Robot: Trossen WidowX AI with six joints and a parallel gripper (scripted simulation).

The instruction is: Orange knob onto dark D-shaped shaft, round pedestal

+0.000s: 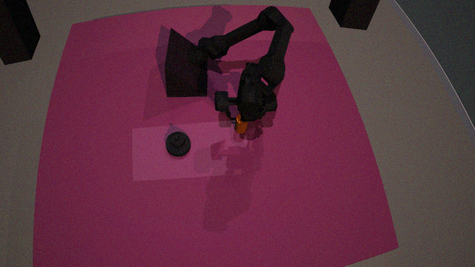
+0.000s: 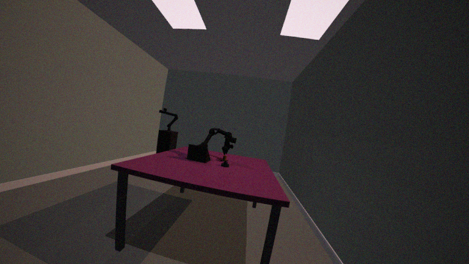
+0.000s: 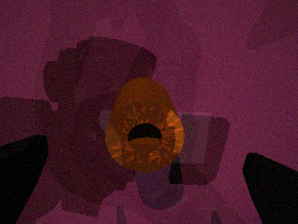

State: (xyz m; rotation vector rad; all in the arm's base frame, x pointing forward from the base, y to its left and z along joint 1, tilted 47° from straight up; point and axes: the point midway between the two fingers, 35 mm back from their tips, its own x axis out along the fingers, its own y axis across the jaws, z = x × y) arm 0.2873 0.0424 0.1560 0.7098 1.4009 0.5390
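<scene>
The orange knob (image 1: 240, 127) (image 2: 224, 157) (image 3: 145, 95) stands upright on the table. Its top hole shows in the wrist view, a dark half-round with its straight edge toward the bottom of the picture. My gripper (image 3: 149, 155) points down over the knob and is open, with one finger well clear on each side and nothing held. In the top view the arm partly hides the fingers and the knob's top. The dark round pedestal (image 1: 178, 151) (image 2: 225, 165) stands to the left of the knob in the top view, its shaft bare. The wrist view does not show the pedestal.
The arm's dark base block (image 1: 187, 76) (image 2: 198, 153) stands behind the pedestal in the top view. A pale rectangle (image 1: 149, 165) lies on the magenta table (image 1: 115, 216) (image 2: 196, 173) around the pedestal. Arm shadows fall across the table.
</scene>
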